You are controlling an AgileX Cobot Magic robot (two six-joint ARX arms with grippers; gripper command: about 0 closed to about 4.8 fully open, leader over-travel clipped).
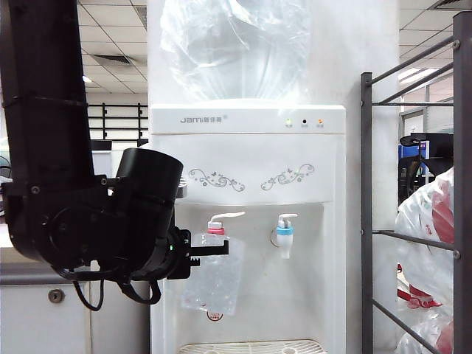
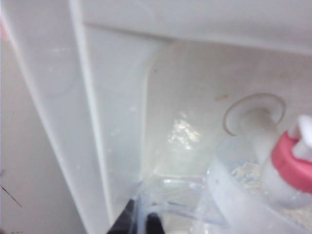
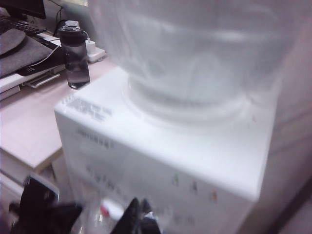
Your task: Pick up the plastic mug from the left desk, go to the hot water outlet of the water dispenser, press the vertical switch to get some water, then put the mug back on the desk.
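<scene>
While left gripper [image 1: 210, 249] is pinching mug [image 1: 214, 280] under red tap [image 1: 216, 229], I'm risking spill; right gripper [image 3: 139, 214], pressed together, hovering at 12 o'clock, could miss lever [image 1: 227, 216].

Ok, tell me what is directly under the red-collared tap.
The plastic mug hangs under the hot water outlet, held by the shut left tool at its handle. The spout's tip is covered by the mug's rim; whether there is water inside cannot be made out.

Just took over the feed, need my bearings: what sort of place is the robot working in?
Most likely an office. A floor-standing water dispenser stands beside a desk carrying a dark bottle and cables, with a panelled drop ceiling overhead.
</scene>
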